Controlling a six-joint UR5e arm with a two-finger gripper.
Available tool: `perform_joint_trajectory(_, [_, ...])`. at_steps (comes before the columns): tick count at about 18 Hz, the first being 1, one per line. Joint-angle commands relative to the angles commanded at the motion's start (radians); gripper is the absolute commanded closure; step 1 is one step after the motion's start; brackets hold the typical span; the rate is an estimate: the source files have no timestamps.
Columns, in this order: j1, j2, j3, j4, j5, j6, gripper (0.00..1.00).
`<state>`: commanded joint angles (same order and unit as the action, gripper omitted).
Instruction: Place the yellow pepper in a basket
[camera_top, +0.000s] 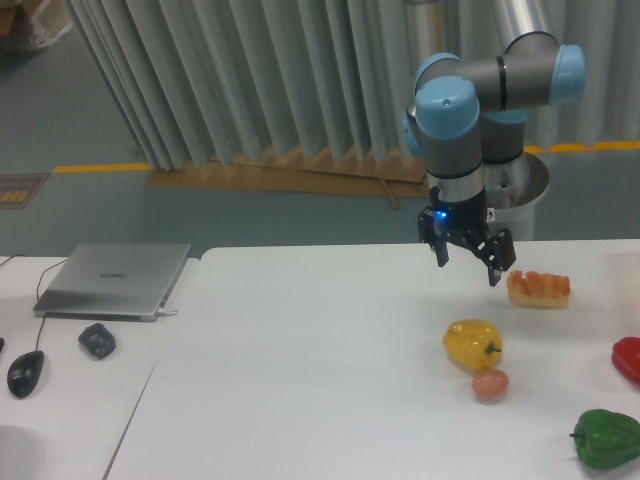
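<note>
The yellow pepper (472, 343) lies on the white table (320, 380) right of centre, glossy and lobed, its short dark stem pointing right. My gripper (467, 270) hangs open and empty above the table, just behind and well above the pepper, fingers pointing down and apart. No basket is in view.
A small reddish round fruit (490, 384) sits just in front of the yellow pepper. An orange food item (538, 288) lies right of the gripper in the picture. A red pepper (628, 360) and a green pepper (606, 438) lie at the right edge. A laptop (113, 281), a dark object (97, 340) and a mouse (25, 372) are on the left.
</note>
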<state>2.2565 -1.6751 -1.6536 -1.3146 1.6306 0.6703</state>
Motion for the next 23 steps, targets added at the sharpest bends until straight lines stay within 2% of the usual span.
perform_joint_trajectory(16, [0.009,-0.005,0.008,-0.008,0.002,0.038,0.0])
perform_joint_trajectory(21, [0.014,-0.037,0.0,-0.06,0.067,0.199,0.0])
perform_joint_trajectory(23, [0.025,-0.057,0.009,-0.067,0.124,0.396,0.0])
